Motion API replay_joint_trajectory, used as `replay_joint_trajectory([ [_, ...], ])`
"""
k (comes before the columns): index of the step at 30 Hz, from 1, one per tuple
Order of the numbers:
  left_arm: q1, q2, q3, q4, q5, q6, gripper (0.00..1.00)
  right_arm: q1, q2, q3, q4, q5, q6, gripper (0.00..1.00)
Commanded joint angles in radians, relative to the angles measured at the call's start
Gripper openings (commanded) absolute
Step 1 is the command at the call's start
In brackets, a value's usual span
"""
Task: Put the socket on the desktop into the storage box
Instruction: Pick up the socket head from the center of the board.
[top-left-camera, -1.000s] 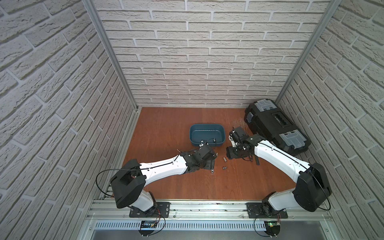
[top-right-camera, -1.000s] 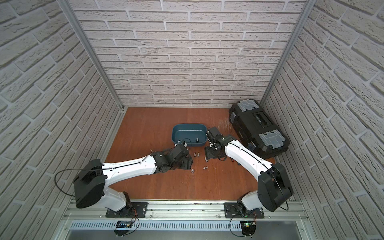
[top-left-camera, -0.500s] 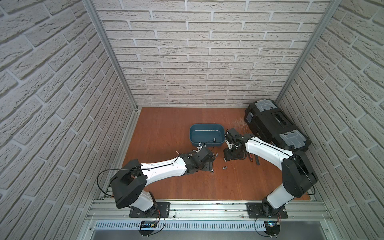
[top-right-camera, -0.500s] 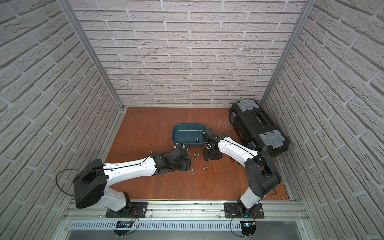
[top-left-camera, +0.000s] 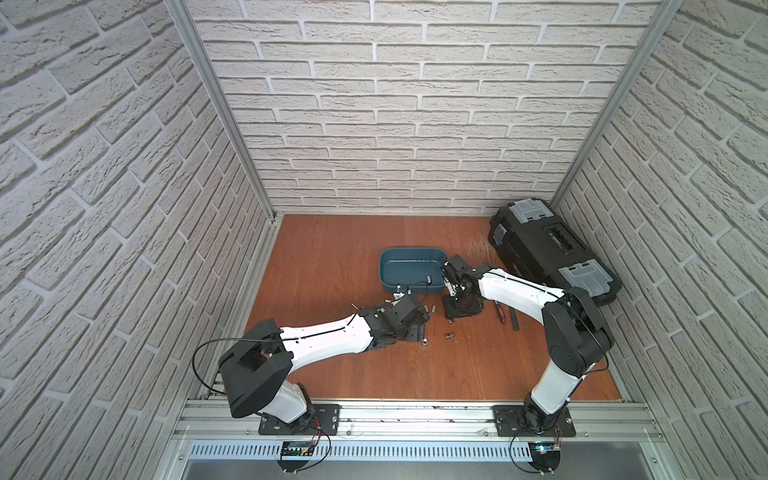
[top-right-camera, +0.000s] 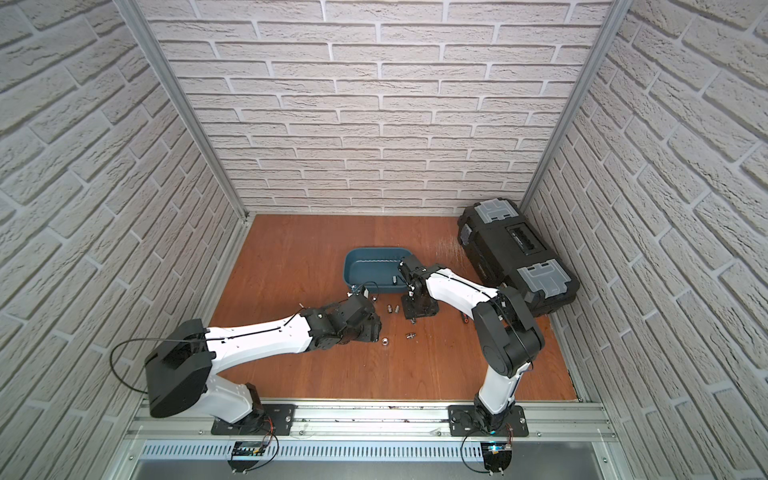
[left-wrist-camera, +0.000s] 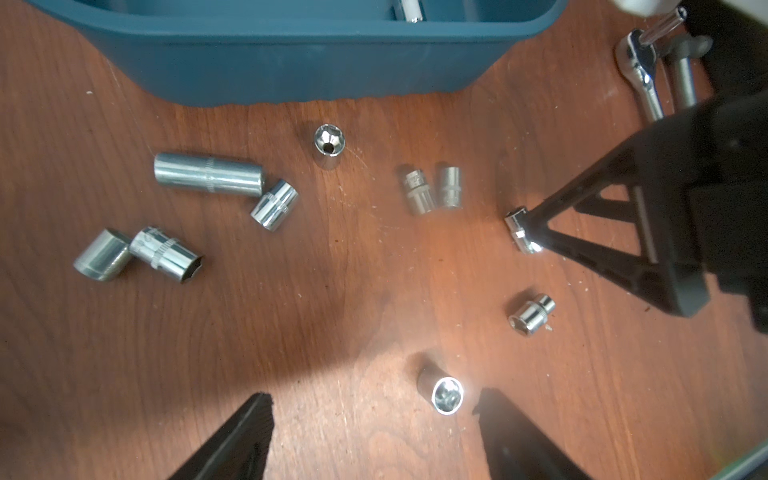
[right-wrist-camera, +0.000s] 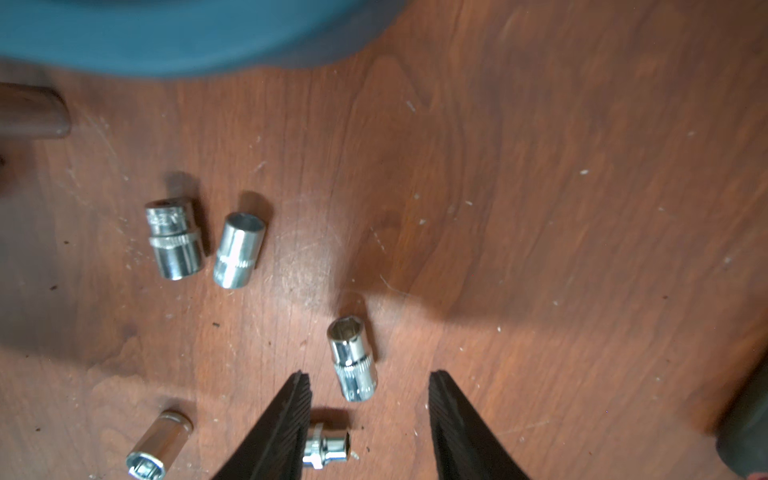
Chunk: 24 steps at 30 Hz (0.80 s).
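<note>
Glossy metal socket (right-wrist-camera: 352, 359), wood-grain desktop (right-wrist-camera: 540, 208)

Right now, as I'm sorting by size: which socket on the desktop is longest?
The deep socket lying on its side by the storage box: its barrel is far longer than all the others.

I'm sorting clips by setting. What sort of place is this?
Likely a staged robot test cell, not a real workshop: brick-pattern walls in aluminium framing, black toolbox, loose sockets on the desktop.

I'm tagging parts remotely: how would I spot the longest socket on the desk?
Find the teal storage box on the reddish desktop. Chrome sockets lie scattered outside its long wall; the long socket lies on its side among them. It alone is a tube far longer than the stubby rest.
</note>
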Motion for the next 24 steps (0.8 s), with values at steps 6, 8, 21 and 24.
replay_joint_trajectory([
  [6,-0.004,-0.030,-0.018,0.018,-0.022,-0.010,0.82,0.018,0.039,0.028,0.002,0.006,-0.001,0.46],
  [8,-0.004,-0.031,-0.019,0.018,-0.022,-0.010,0.82,0.020,0.045,0.030,0.002,0.007,-0.001,0.45],
  [21,-0.003,-0.041,-0.031,0.020,-0.026,-0.017,0.82,0.035,0.074,0.032,0.005,0.009,0.012,0.37],
  [24,-0.004,-0.041,-0.033,0.022,-0.028,-0.018,0.82,0.039,0.071,0.030,0.000,0.011,0.012,0.37],
])
